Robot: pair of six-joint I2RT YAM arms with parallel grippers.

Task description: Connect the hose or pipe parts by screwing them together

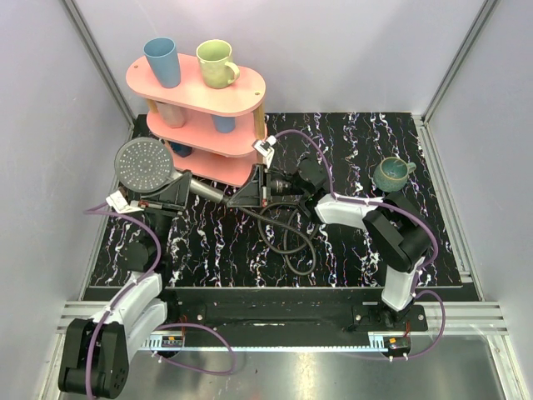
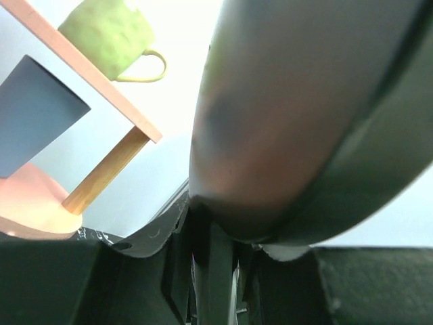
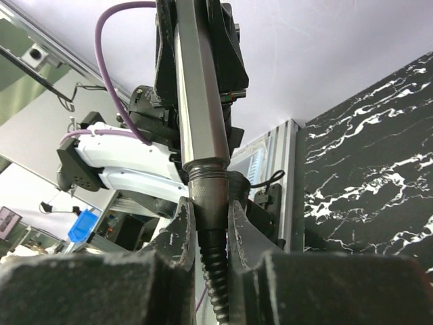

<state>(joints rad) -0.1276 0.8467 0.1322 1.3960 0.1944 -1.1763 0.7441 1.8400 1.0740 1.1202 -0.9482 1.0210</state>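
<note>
The dark grey shower head (image 1: 145, 162) is held above the table, its dotted face up and its handle (image 1: 208, 192) pointing right. My left gripper (image 1: 175, 194) is shut on the handle just behind the head. In the left wrist view the head's back (image 2: 304, 115) covers the middle and right of the frame and the handle (image 2: 220, 271) runs between the fingers. My right gripper (image 1: 250, 195) is shut on the black hose's end nut (image 3: 213, 203), which meets the handle's thread (image 3: 206, 169). The rest of the hose (image 1: 287, 237) loops on the table.
A pink three-tier shelf (image 1: 241, 92) stands at the back left, close behind the shower head, with a blue cup (image 1: 162, 60) and a green mug (image 1: 216, 62) on top. A teal mug (image 1: 391, 173) sits at the back right. Purple cables (image 1: 304, 137) arch over the arms.
</note>
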